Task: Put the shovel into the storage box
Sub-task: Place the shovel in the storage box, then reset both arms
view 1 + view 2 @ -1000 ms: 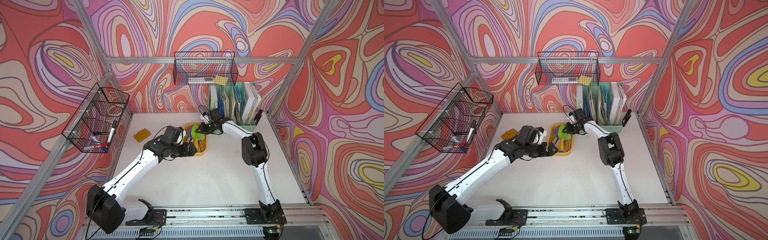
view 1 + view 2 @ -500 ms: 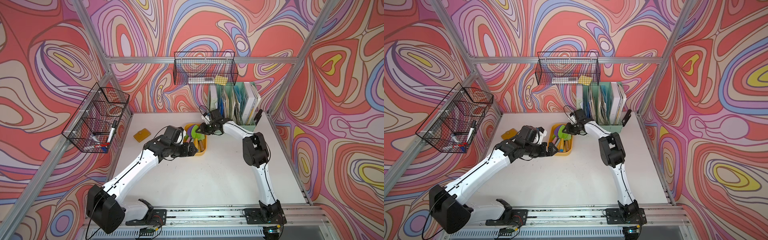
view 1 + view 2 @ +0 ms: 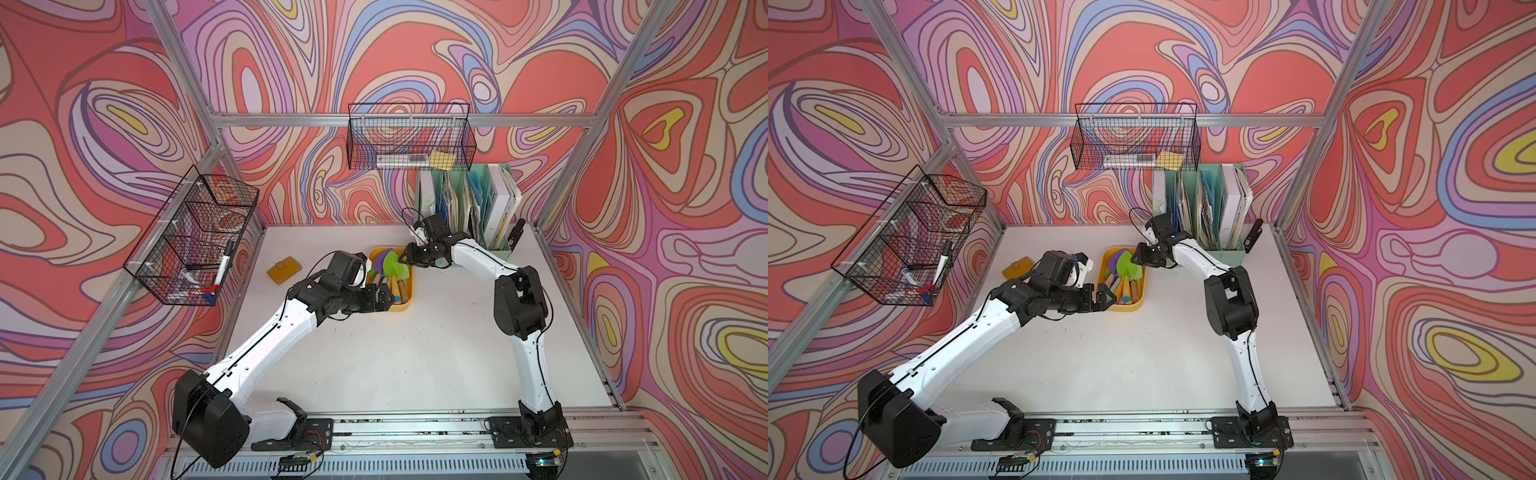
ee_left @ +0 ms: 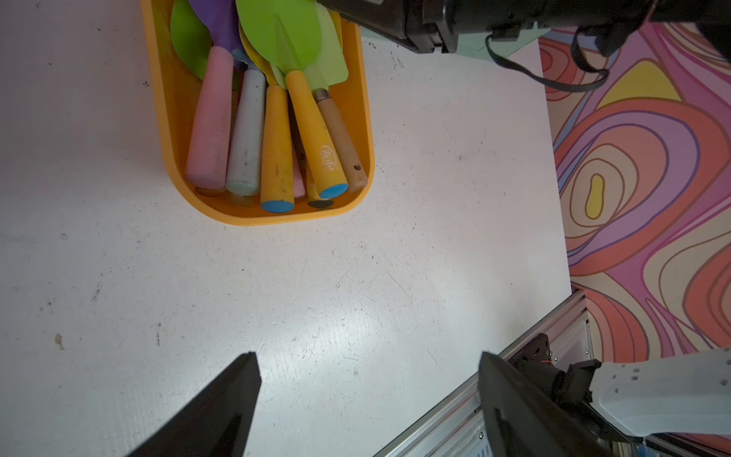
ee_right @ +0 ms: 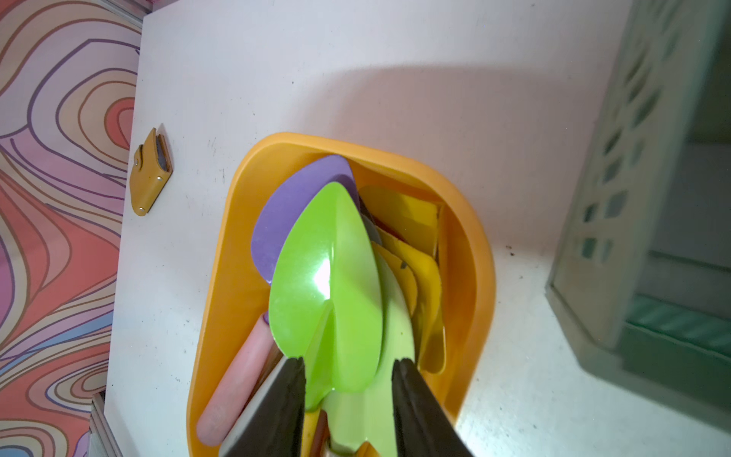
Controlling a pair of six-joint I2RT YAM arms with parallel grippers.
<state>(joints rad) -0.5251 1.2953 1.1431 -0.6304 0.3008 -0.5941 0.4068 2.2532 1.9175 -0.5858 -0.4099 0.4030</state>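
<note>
Mid-frame, the green shovel [image 5: 328, 285] lies in the storage box [image 5: 480, 269]. The right gripper [image 5: 350, 360] flanks its blade, fingers [image 5: 277, 407] parted.

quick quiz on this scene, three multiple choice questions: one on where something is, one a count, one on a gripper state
1. Where does the lime-green shovel lie?
A) on the table beside the box
B) in the storage box, atop other shovels
C) in the green file organizer

2. How many black wire baskets hang on the walls?
A) one
B) two
C) three

3. How is the left gripper?
A) open, holding nothing
B) shut on a shovel handle
C) shut on the box rim

Answers:
1 B, its blade rests over the others inside the orange rim.
2 B, one hangs on the back wall and one on the side wall.
3 A, its jaws stand wide apart with nothing between them.
</note>
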